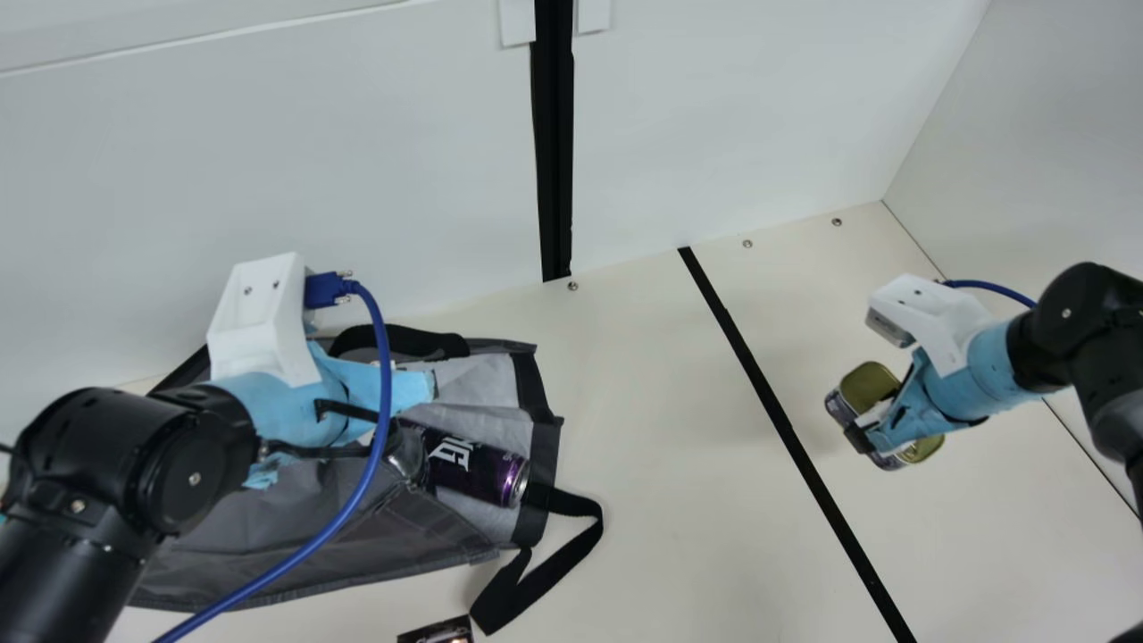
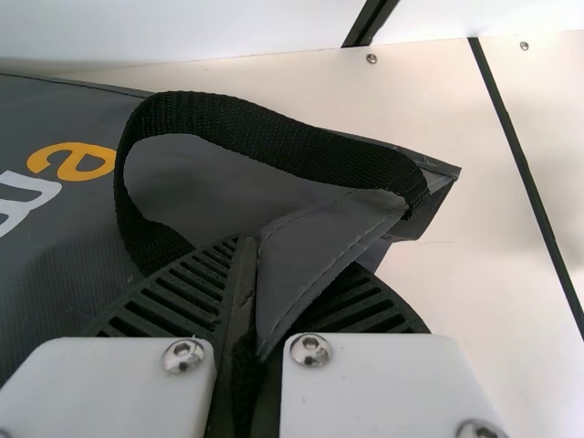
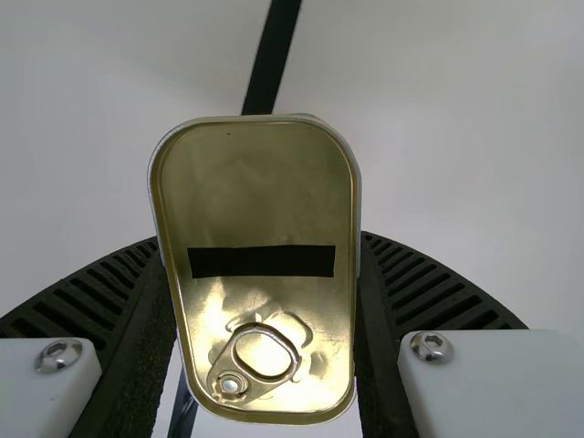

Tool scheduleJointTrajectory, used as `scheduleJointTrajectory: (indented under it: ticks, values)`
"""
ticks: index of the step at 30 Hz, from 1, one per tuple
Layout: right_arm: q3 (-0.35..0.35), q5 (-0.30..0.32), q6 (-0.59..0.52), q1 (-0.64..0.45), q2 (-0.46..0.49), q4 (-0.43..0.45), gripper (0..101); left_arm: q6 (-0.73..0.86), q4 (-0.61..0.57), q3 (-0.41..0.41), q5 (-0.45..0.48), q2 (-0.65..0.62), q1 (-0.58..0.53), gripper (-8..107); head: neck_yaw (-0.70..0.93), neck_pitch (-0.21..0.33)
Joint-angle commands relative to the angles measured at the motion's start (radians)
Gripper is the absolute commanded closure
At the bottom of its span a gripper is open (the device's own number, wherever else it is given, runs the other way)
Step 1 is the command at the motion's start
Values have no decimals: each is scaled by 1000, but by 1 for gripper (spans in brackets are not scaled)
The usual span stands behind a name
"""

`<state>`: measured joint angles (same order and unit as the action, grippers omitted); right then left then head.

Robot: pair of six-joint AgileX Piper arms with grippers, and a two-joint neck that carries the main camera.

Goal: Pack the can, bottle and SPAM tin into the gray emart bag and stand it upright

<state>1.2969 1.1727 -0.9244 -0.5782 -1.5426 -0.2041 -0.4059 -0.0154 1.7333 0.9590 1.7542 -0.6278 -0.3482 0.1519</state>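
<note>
Main view: my tilted right jaws grip the tin (image 1: pixel 868 386). My left jaws pinch the bag (image 1: pixel 259 527) near the can (image 1: pixel 478 469).

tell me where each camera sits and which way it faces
Main view: on the neck, looking down over the table and wall; left arm and right arm show.
Left wrist view: on that wrist, looking past the left gripper over the gray bag; its ribbed fingers show.
Right wrist view: on that wrist, looking past the right gripper at the SPAM tin; both fingers show.
Main shares the gray bag with the left wrist view.
</note>
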Motion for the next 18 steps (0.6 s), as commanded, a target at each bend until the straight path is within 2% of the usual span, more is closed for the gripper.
scheduleJointTrajectory:
  ticks: [1,12,18]
  values:
    - [13,6,4,34,-8,1,101,0,0,0,0,0,0,107,-1,23]
    - [94,42,10,178,-55,2,101,0,0,0,0,0,0,107,-1,23]
    - [111,47,8,254,-71,1,101,0,0,0,0,0,0,107,-1,23]
